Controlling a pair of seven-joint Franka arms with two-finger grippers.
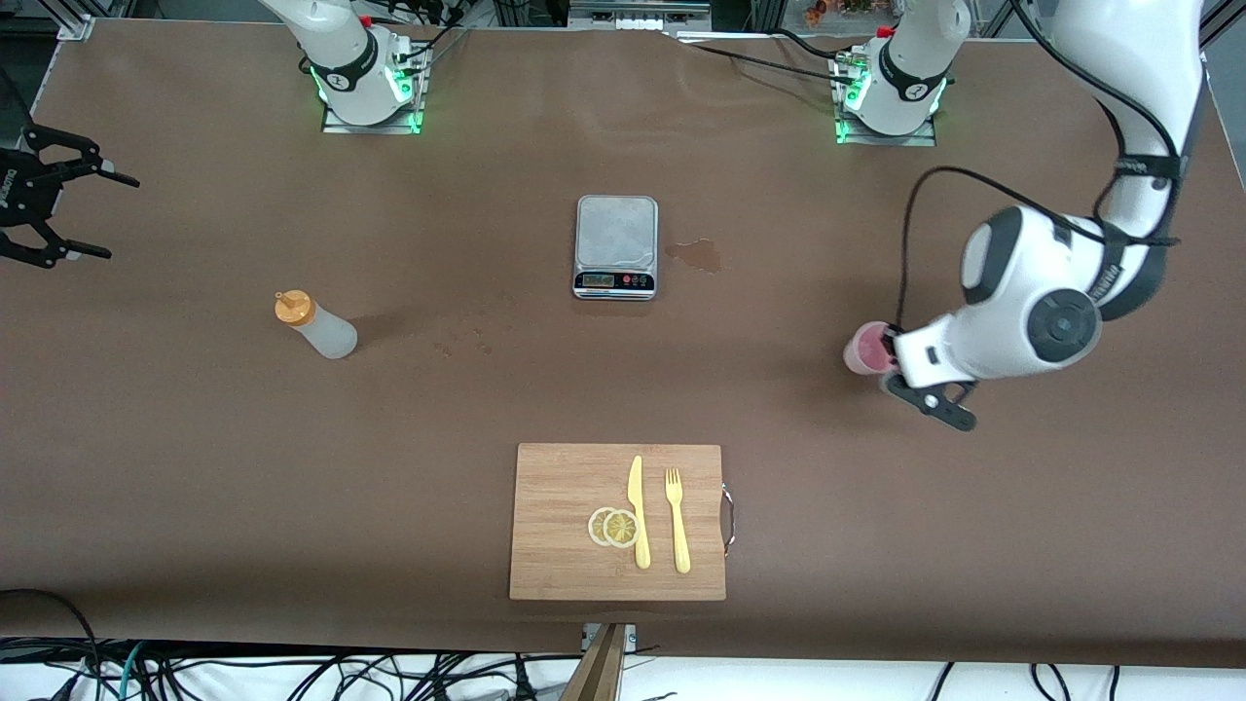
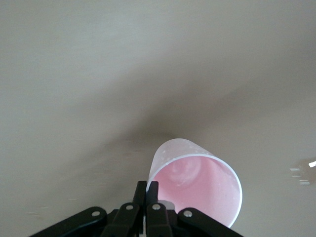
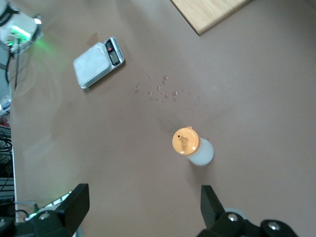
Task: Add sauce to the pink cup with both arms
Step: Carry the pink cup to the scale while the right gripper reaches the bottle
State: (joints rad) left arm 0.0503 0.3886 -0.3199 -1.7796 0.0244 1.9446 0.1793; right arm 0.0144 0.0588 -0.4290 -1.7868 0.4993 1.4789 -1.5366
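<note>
The pink cup point(image 1: 864, 352) is at the left arm's end of the table. My left gripper point(image 1: 890, 348) is shut on its rim; in the left wrist view the two fingers point(image 2: 152, 190) pinch the cup's wall point(image 2: 197, 182), one inside and one outside. The cup is lifted. The sauce bottle point(image 1: 316, 326), frosted white with an orange cap, stands toward the right arm's end. My right gripper point(image 1: 58, 209) is open and empty, up in the air past that end. In the right wrist view point(image 3: 145, 202) the bottle point(image 3: 192, 145) shows apart from its fingers.
A kitchen scale point(image 1: 615, 245) sits mid-table with a wet stain point(image 1: 696, 255) beside it. A wooden cutting board point(image 1: 555, 506) nearer the front camera carries a yellow knife point(image 1: 638, 511), a yellow fork point(image 1: 677, 521) and lemon slices point(image 1: 613, 527).
</note>
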